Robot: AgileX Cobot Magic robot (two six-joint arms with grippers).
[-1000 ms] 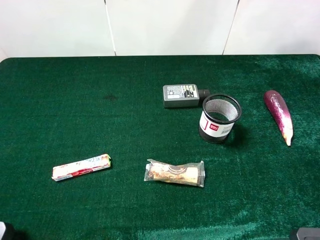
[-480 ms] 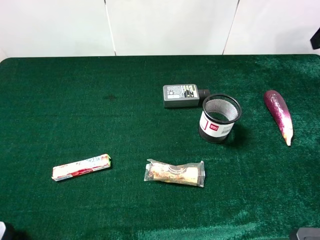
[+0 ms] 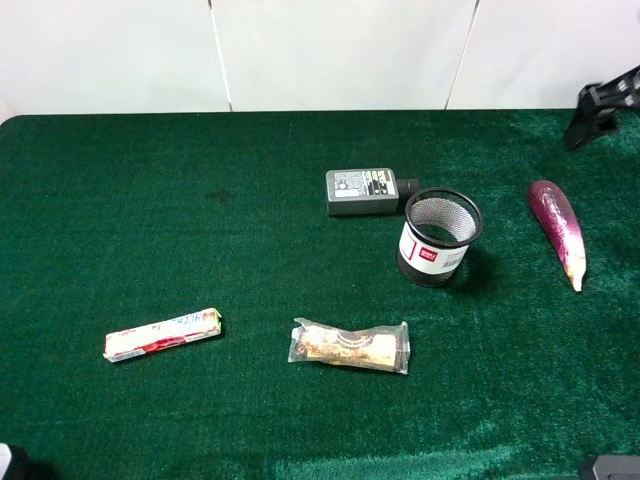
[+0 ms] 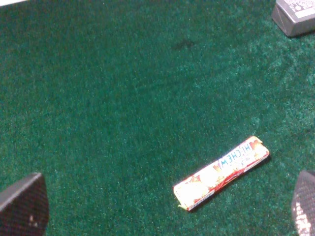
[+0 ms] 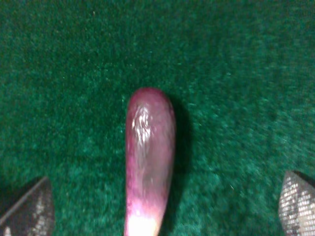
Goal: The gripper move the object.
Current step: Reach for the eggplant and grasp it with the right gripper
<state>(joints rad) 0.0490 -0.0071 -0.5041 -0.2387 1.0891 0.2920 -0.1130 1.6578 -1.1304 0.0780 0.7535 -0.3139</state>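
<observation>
The glossy purple eggplant toy (image 3: 557,226) lies on the green cloth at the right, cream tip toward the front. My right gripper (image 3: 603,107) enters at the far right edge, above and behind it. In the right wrist view the eggplant (image 5: 149,152) lies between my two wide-apart fingertips (image 5: 27,209), untouched; the gripper (image 5: 162,209) is open. My left gripper (image 4: 162,206) is open over the red-white candy bar (image 4: 222,172), its fingertips (image 4: 24,204) spread wide and apart from it.
A black mesh cup (image 3: 440,238) with a white label stands left of the eggplant. A grey bottle with a black cap lies behind it. A clear-wrapped tan snack bar (image 3: 350,346) and the candy bar (image 3: 162,334) lie near the front.
My right arm has come into the exterior view at the upper right edge and moved inward and down toward the eggplant. The objects on the cloth have not moved.
</observation>
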